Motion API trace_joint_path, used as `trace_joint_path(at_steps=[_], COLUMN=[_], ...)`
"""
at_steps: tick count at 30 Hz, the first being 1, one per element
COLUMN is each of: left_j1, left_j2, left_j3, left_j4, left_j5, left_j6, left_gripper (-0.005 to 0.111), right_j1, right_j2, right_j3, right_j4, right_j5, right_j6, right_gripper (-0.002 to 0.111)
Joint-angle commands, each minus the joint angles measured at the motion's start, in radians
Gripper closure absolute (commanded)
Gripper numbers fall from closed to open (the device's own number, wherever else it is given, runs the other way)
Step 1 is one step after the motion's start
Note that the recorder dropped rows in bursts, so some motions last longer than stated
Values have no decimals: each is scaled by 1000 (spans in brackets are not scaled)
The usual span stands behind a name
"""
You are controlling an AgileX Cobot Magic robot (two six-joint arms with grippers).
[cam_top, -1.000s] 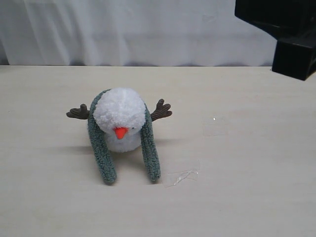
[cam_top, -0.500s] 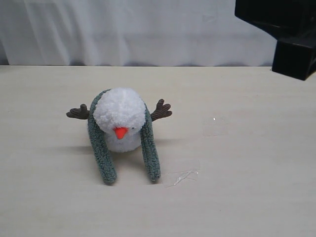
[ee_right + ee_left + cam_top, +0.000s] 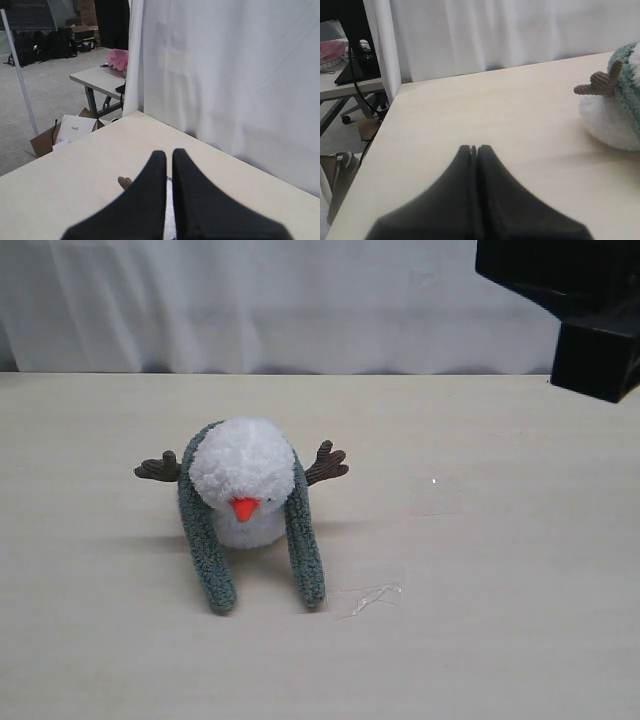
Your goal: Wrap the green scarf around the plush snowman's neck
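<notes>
Grey-green and fuzzy, the long ribbed knit scarf (image 3: 301, 540) passes behind the head ball of the small fluffy white plush snowman (image 3: 242, 465). Its two rounded ends come down in front, one on each side of the orange cone nose (image 3: 244, 508). The ends are apart from each other and rest on the pale beige desk (image 3: 500, 590). The snowman stands left of the middle of the desk in the exterior view, and its two brown twig-like arms (image 3: 327, 464) stick out beside the scarf. A small scrap of clear plastic (image 3: 368, 598) lies just beside the scarf end on the right of that view. The left gripper (image 3: 474, 148) is clenched on nothing, above the desk and apart from the snowman. The right gripper (image 3: 169, 152) is also closed and empty, above the desk in front of a white curtain (image 3: 225, 75).
</notes>
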Motion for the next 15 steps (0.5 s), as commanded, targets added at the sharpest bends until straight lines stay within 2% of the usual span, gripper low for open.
trace_joint_path(at_steps=[1,15], left_j1=[2,2], left_j2=[-3,-3], left_j3=[3,3], left_j4=[-12,-3], left_j5=[-3,-3], left_j6=[-6,-6], left_gripper=[107,107], right_j1=[1,1], right_j2=[-3,-3], right_j3=[5,5], right_j4=[3,3], right_j5=[1,1], right_j6=[2,2], right_gripper=[104,104])
